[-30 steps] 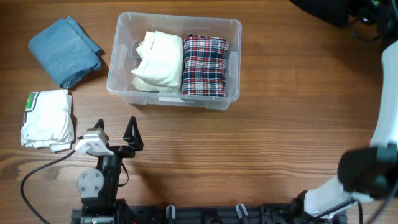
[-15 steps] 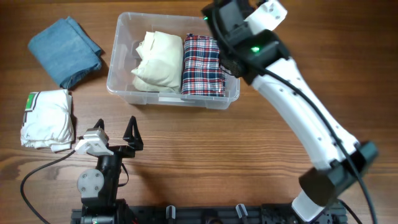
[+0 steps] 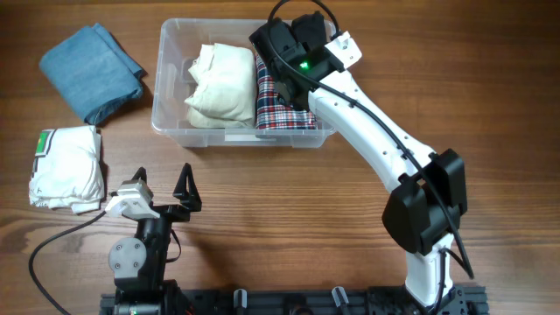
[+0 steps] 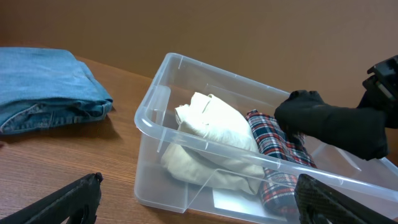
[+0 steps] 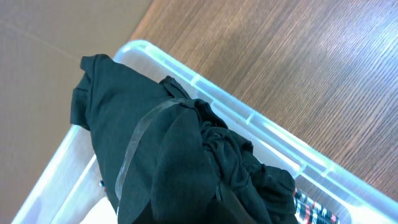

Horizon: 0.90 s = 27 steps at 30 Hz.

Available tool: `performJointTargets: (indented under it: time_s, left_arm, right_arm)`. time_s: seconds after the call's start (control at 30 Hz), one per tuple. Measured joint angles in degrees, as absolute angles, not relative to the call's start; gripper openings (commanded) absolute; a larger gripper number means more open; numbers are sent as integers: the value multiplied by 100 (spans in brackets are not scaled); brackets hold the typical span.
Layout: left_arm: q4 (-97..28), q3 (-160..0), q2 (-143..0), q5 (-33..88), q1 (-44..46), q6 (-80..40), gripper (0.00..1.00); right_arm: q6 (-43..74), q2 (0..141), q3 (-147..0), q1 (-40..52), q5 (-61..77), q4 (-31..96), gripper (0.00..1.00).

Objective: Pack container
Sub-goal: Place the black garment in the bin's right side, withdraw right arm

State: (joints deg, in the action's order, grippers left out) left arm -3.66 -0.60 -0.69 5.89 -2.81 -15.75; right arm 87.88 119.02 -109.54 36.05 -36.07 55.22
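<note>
The clear plastic container (image 3: 158, 98) stands at the back middle of the table. It holds a folded cream garment (image 3: 219, 83) on its left and a folded red plaid garment (image 3: 284, 112) on its right. My right gripper (image 3: 284, 52) is above the container's right half, shut on a bunched black garment (image 5: 161, 155) that hides its fingers. The black garment also shows in the left wrist view (image 4: 329, 121), just over the plaid (image 4: 273, 140). My left gripper (image 3: 163, 185) is open and empty in front of the container (image 4: 149, 106).
Folded blue jeans (image 3: 92, 70) lie at the back left and also show in the left wrist view (image 4: 43, 87). A folded white garment with a green label (image 3: 66, 166) lies at the left, near my left gripper.
My right arm has swung in from the right edge and now reaches over the container's right half with the black garment. The left arm has not moved.
</note>
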Motion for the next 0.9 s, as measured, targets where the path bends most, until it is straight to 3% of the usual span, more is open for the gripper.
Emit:
performJointTargets:
  time_s: [0.03, 0.07, 0.1, 0.13, 0.47, 0.63, 0.73, 0.9]
  left_arm:
    - [-366, -60, -69, 589, -281, -1577, 100]
    - [-366, -60, -69, 589, -281, -1577, 100]
    - [-366, -60, -69, 589, -281, -1575, 100]
    - [-368, -60, -69, 589, -281, -1575, 100]
    - [-366, -60, -69, 589, -281, -1575, 100]
    - [-368, -60, -69, 589, -281, -1577, 100]
    - [-366, -60, -69, 591, -281, -1575, 100]
    - [-366, -60, -69, 591, -281, -1575, 100]
  right_arm:
    - [8803, 11904, -10954, 3612, -3586, 5522, 8]
    - [8805, 11904, -10954, 3625, -3562, 5522, 27]
    - [8836, 11904, -10954, 3642, -3514, 5542, 79]
    - [8823, 11904, -10954, 3647, -3474, 5586, 96]
    - [7450, 11830, -10954, 3673, -3087, 5483, 100]
    - [6191, 10296, -11013, 3542, -3968, 5841, 100]
    - [5911, 9706, -11166, 2762, -5089, 6088, 100]
    - [5811, 10307, -11072, 694, -5166, 6101, 100]
